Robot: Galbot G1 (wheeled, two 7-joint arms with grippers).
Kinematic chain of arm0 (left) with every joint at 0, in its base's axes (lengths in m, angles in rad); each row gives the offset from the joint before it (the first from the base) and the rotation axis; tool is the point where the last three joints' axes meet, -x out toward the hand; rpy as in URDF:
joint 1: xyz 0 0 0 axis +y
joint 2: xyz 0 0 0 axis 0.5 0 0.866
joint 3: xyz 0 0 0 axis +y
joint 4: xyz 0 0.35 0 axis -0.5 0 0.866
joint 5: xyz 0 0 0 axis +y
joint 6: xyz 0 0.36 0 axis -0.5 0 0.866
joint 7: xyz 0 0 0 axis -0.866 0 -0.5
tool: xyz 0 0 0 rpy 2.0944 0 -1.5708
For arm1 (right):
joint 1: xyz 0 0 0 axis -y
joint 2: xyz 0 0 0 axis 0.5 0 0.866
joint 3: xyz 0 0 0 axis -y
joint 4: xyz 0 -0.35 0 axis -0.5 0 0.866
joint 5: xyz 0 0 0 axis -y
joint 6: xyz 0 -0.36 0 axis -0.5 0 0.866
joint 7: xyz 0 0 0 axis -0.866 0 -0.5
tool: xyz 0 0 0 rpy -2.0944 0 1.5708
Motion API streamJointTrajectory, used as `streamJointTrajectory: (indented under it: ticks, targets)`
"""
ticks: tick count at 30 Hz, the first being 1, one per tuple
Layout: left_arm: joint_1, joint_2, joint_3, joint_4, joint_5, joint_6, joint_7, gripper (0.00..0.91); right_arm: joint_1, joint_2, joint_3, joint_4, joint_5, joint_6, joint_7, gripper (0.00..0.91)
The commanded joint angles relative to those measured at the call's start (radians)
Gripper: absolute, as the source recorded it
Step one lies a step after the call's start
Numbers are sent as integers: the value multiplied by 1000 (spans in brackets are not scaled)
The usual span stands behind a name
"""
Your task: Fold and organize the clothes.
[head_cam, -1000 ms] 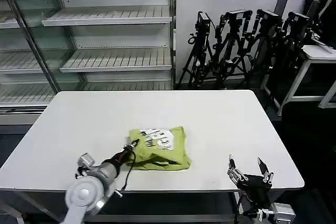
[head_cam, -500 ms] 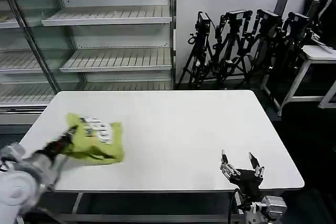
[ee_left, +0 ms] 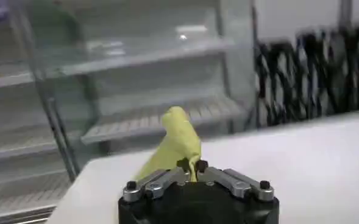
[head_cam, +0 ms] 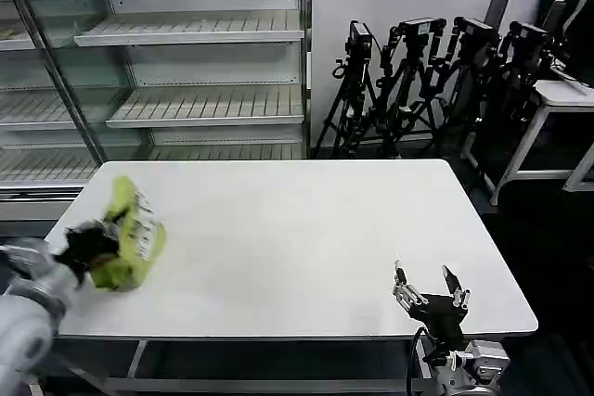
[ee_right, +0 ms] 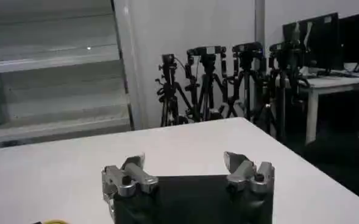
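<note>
Currently left gripper [head_cam: 91, 246] clamped on folded T-shirt [head_cam: 130, 234], swinging it up over table's [head_cam: 297, 229] left side; next, release. Right gripper [head_cam: 429, 292] idle, fingers spread, empty.

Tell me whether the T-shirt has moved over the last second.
Yes. The T-shirt, clamped in the left gripper, has gone from the table's near middle to its left edge, toward the shelves.
</note>
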Motion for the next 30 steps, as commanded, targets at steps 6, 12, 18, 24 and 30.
streamJointTrajectory:
  ticks: [6,12,18,24,30]
  targets:
    - [-296,-199,638,-4,281,13,-30,50,-42,11,39,21,-16,2,2,907]
    - [-455,-263,727,95,100,14,-100,50,-62,34,33,25,-43,5,1,907]
    - [-523,-390,790,194,13,12,-190,50,-63,50,41,27,-53,3,1,907]
    - [-543,-476,829,226,15,11,-229,322,-68,66,45,32,-61,2,1,907]
    - [-517,-482,787,95,-5,9,-219,907,-74,71,49,34,-68,1,0,907]
